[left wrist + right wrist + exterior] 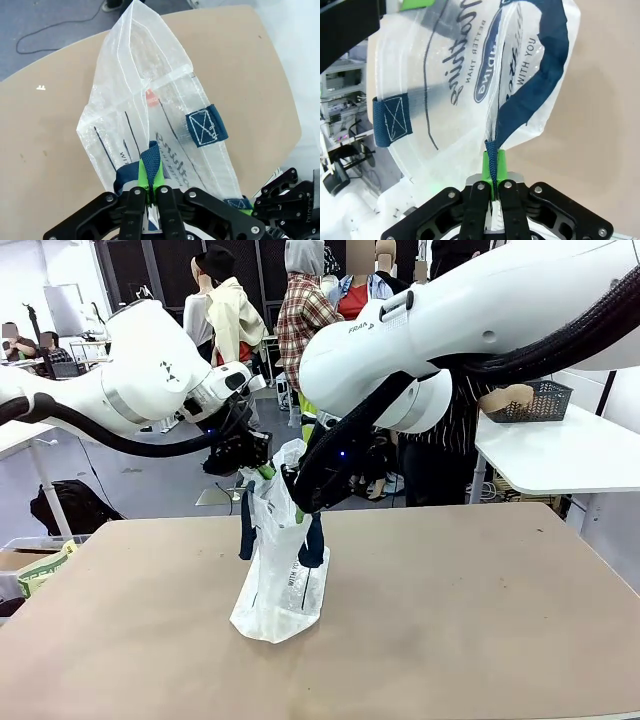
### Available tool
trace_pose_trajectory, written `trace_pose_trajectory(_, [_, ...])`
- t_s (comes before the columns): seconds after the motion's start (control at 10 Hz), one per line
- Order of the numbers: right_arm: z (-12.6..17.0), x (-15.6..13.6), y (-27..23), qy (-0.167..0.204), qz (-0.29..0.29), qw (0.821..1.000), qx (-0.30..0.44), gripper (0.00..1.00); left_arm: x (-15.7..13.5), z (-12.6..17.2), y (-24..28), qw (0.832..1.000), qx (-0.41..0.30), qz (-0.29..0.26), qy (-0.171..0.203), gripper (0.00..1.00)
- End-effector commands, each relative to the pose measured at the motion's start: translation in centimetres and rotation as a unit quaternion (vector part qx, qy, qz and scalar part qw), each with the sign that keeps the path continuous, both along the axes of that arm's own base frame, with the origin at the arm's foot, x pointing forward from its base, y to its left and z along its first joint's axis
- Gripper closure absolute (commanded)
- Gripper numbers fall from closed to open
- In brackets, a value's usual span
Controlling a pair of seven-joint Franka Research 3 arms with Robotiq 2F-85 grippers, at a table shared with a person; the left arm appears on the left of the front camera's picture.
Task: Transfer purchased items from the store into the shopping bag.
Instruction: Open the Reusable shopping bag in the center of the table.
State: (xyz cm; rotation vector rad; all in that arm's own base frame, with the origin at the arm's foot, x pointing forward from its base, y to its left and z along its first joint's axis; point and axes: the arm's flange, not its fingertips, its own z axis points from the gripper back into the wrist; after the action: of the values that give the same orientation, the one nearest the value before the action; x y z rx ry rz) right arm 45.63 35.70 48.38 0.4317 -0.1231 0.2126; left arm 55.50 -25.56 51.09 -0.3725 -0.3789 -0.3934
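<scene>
The bag stands on the surface, left of the middle. Its base rests on the board and its top is held up between the two arms. Bare board lies all round it, widest to the right and toward the near edge. The bag is well apart from every edge. In the left wrist view the surface's rounded edge curves past the bag, with floor beyond it. Above the bag there is little room: both arms meet over its mouth, and the right arm's thick link crosses the upper right.

The left claw is fully closed, its green pads pinching a navy strap at the bag's rim, seen close in its own view. The right claw is closed as tightly on the other strap, which loops up across the bag.

The bag's walls are translucent and show dark print. A small reddish spot shows through in the left wrist view, and I cannot tell what it is or what else is inside. A dark basket sits on a white side table beyond the far right corner. Its contents are unclear.
</scene>
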Motion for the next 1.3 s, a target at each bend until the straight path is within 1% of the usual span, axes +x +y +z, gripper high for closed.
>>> trace_pose_trajectory(0.0, [1.0,0.1,-0.7,-0.001,-0.026,0.999,-0.030,1.00,-0.1,0.2,0.7,1.000,0.021,0.016,0.014,1.00])
trace_pose_trajectory(0.2, [1.8,-0.1,-2.2,-0.004,-0.050,0.997,-0.052,1.00,-0.3,0.7,2.2,0.999,0.028,0.038,0.002,1.00])
trace_pose_trajectory(0.5, [2.3,-0.1,-4.0,0.007,-0.066,0.995,-0.074,1.00,-0.9,2.0,6.3,0.995,0.038,0.094,-0.015,1.00])
trace_pose_trajectory(0.7, [1.4,1.0,-3.2,0.009,-0.050,0.997,-0.052,1.00,-2.0,2.7,8.8,0.992,0.038,0.117,-0.025,1.00])
trace_pose_trajectory(0.8, [0.9,1.5,-2.6,0.011,-0.048,0.997,-0.056,1.00,-2.5,2.9,9.5,0.991,0.033,0.125,-0.030,1.00])
trace_pose_trajectory(1.0, [-0.1,2.9,-1.4,0.003,-0.036,0.998,-0.057,1.00,-3.0,2.4,10.1,0.990,0.051,0.129,-0.030,1.00])
trace_pose_trajectory(1.1, [-0.6,3.5,-0.9,-0.008,-0.028,0.998,-0.055,1.00,-2.9,1.8,10.1,0.988,0.069,0.135,-0.030,1.00])
trace_pose_trajectory(1.2, [-1.0,3.9,-0.3,-0.011,-0.018,0.999,-0.043,1.00,-3.0,1.0,9.8,0.987,0.082,0.137,-0.024,1.00])
